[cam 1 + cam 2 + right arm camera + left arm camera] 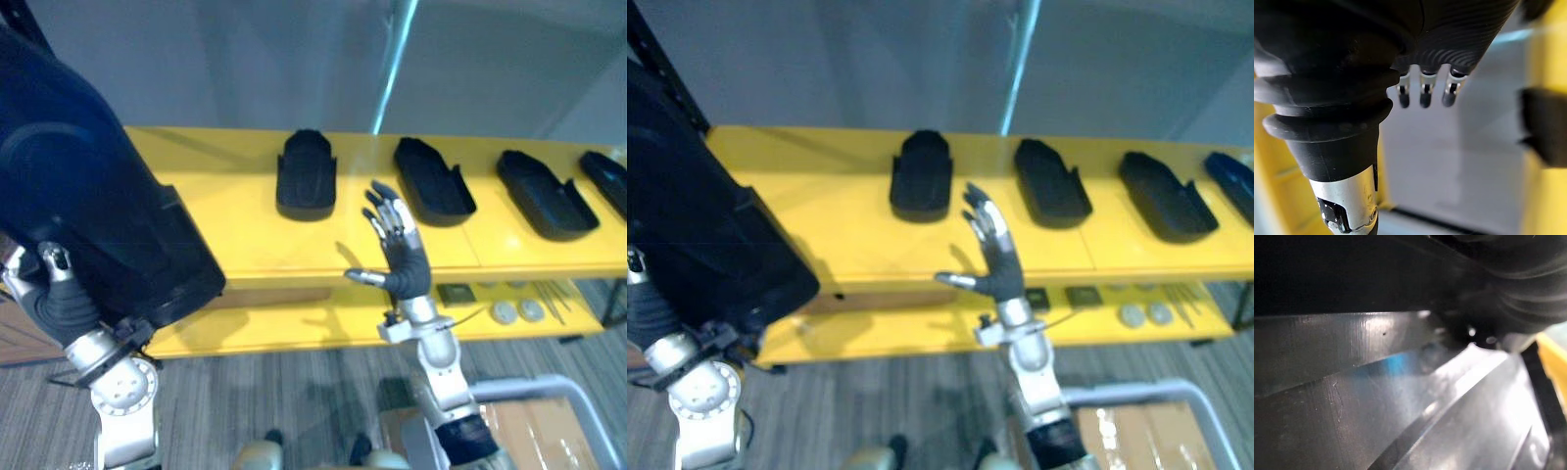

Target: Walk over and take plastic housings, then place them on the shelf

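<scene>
Shelf: a long yellow two-tier shelf runs across the scene in front of a grey wall.
Held housing: a large black plastic housing sits close to the camera on the left, above the left wrist and overlapping the shelf's left end; the left wrist view shows its glossy dark surface right against that hand.
Housings on shelf: four black, boat-shaped plastic housings lie in a row on the top tier, apart from one another: the first near the middle, the second and third to its right, the fourth at the right edge.
Right hand: raised in front of the shelf edge, between the first and second housings and touching neither; its fingers are spread straight, thumb out to the side, holding nothing.
Left hand: under the large housing; its fingers are closed on it.
Lower tier: two pale round discs, two dark square parts and thin rods.
</scene>
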